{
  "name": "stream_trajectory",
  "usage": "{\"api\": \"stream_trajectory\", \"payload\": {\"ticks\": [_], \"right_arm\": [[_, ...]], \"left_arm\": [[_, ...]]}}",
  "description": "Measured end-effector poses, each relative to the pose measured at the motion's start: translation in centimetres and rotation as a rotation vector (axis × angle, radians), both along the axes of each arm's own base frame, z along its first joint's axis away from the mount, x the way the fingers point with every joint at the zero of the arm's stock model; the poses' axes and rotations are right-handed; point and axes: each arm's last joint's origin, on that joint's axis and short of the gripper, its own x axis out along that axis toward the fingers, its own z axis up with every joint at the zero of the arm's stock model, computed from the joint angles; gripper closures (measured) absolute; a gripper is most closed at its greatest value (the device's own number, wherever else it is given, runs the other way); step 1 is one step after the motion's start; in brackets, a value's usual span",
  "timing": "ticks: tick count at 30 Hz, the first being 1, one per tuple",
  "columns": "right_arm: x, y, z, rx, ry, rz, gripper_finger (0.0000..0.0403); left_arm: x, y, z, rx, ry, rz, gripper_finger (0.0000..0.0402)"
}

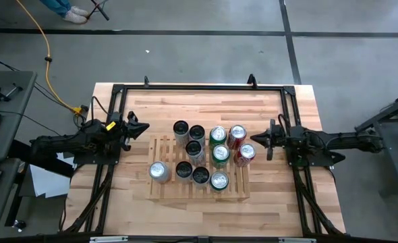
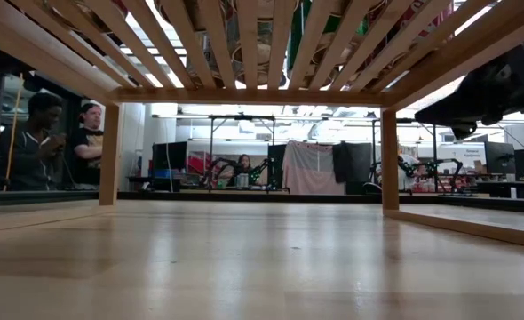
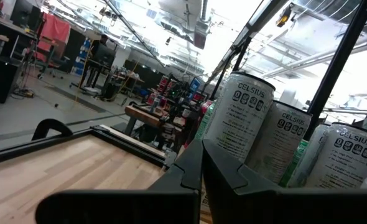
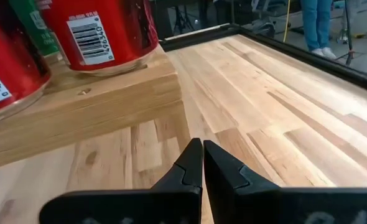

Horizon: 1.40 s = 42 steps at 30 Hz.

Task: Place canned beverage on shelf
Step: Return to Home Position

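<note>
The shelf [image 1: 168, 191], a rack of light-wood slats, lies at the middle of the table, and several cans stand upright on it. They include white ones [image 1: 181, 129], green ones [image 1: 220, 154] and two red ones [image 1: 245, 153]. My left gripper [image 1: 142, 128] is shut, off the shelf's far left corner, with white cans [image 3: 242, 118] ahead of its fingers. My right gripper [image 1: 261, 142] is shut beside the shelf's right edge, close to the red cans [image 4: 106, 31]. It hangs above the bare tabletop, and neither gripper holds anything. In the low view the slats [image 2: 244, 36] pass overhead.
A black frame [image 1: 199, 86] runs along the table's far edge and down both sides. Bare butcher-block tabletop [image 1: 280, 202] lies right of, left of and in front of the shelf. People sit in the room [image 2: 44, 133] beyond the table, and a yellow cable [image 1: 49, 61] lies on the floor.
</note>
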Motion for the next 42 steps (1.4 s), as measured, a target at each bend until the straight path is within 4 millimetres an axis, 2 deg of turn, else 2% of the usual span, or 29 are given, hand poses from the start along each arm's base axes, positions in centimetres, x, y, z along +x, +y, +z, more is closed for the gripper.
{"api": "stream_trajectory", "payload": {"ticks": [11, 20, 24, 42], "right_arm": [[0.0, 0.0, 0.0, 0.016, -0.001, -0.003, 0.0403], [-1.3, 0.1, 1.8, 0.019, -0.22, 0.008, 0.0403], [-1.3, 0.2, 2.2, 0.02, -0.272, 0.016, 0.0402], [-1.2, 0.5, 1.6, 0.023, -0.203, 0.053, 0.0402]], "left_arm": [[0.0, 0.0, 0.0, 0.0, 0.0, 0.0, 0.0398], [0.0, 0.0, -0.1, -0.001, 0.007, 0.0, 0.0398], [0.0, 0.0, -0.1, -0.001, 0.008, 0.0, 0.0398], [0.0, -0.8, -0.7, -0.004, 0.065, -0.084, 0.0398]]}}
